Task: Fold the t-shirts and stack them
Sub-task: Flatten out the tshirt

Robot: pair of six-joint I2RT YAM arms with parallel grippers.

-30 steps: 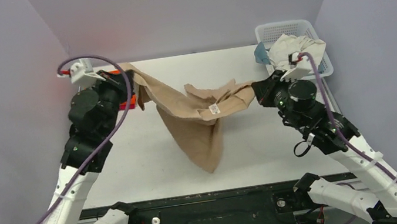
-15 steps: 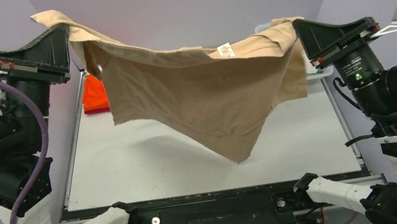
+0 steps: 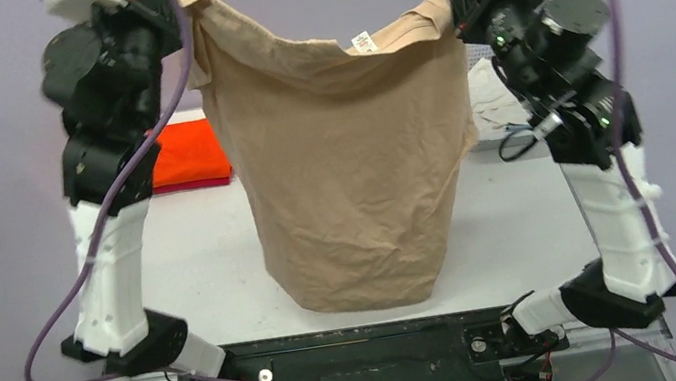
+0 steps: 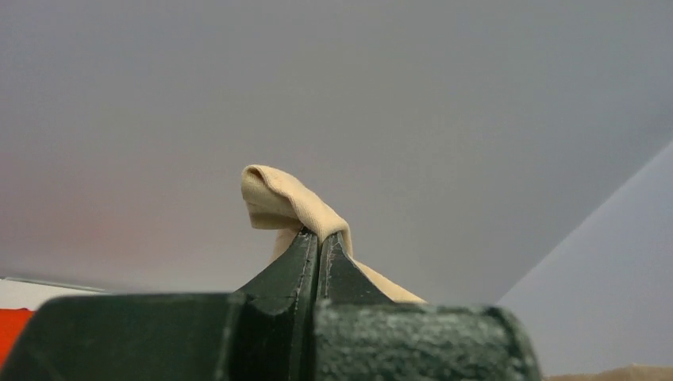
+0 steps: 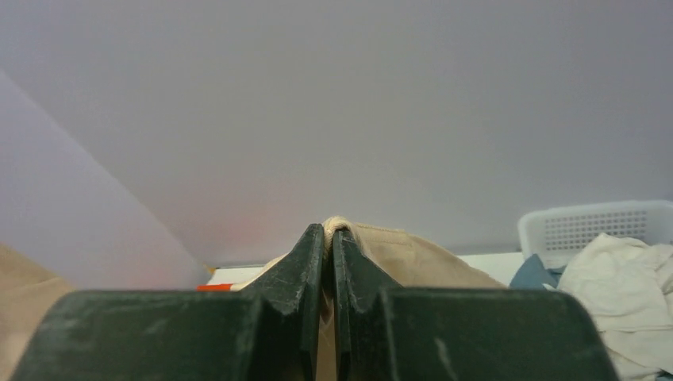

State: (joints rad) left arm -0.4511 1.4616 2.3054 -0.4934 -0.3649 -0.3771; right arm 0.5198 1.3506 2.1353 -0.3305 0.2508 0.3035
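High above the table [image 3: 521, 224], between your two raised arms, the tan t-shirt [image 3: 347, 179] hangs spread out like a curtain; its top edge sags in a shallow curve from one gripper to the other, and a small white label [image 3: 362, 42] shows near the middle of that edge; its lower hem comes down just short of the table's near side in the top view, but you cannot tell from there whether it touches the surface. Your left gripper [image 4: 319, 238] is pinched tight on one upper corner of the shirt; in its wrist view the fingers meet, and a fold of tan cloth pokes out beyond their tips. Your right gripper [image 5: 328, 234] is clamped the same way on the opposite upper corner; a small loop of tan fabric sits between its closed tips, and more of the shirt falls away behind them. At the far left of the table, behind your left arm, the orange t-shirt [image 3: 190, 157] lies flat; a darker red edge shows along its near side. At the far right, the white basket [image 5: 587, 226] holds a crumpled cream-white t-shirt [image 5: 615, 278]; a blue t-shirt [image 5: 530, 274] lies just beside it.
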